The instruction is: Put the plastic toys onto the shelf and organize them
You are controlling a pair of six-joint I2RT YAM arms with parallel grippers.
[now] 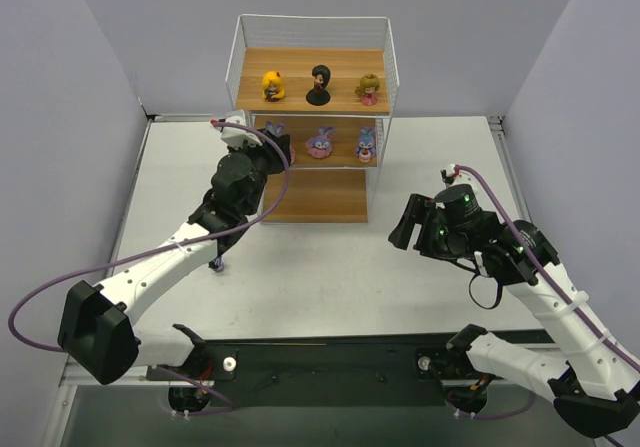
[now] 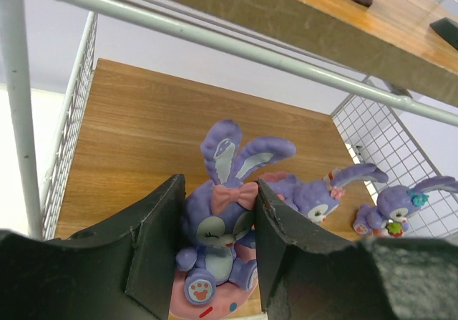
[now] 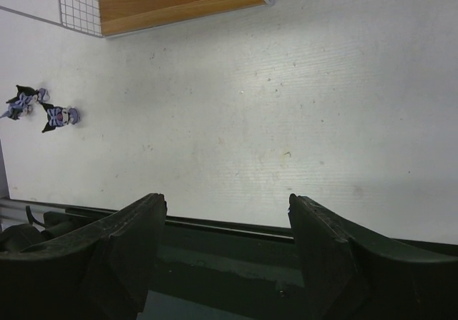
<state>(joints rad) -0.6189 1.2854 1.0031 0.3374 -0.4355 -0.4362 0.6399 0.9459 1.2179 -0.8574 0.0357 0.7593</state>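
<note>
Step in hand, as we judge it: setting the third bunny [image 2: 218, 234] on the shelf [image 1: 320, 197].

- The bunny is upright at the left end of the middle board [image 2: 136, 127], ears up and face toward the wrist camera. We cannot tell whether its pink base bears on the wood.
- The left gripper [image 2: 218, 191] is closed onto it, one finger against each flank.
- The other bunnies [image 2: 311, 195] [image 2: 397, 209] stand to its right in a row, apart from it.
- Three dolls [image 1: 319, 85] are on the top board.

Next move, in our judgement: part the jaws just enough to free the bunny, then draw straight back. Keep the fingers clear of the ears and the wire rail overhead.

Left to do: small dark toys [image 3: 61, 117] lie on the table [image 3: 286, 119], near the shelf's corner. We see two of them in the right wrist view.

The right gripper [image 3: 225, 200] hangs over the table, jaws wide and holding nothing.
</note>
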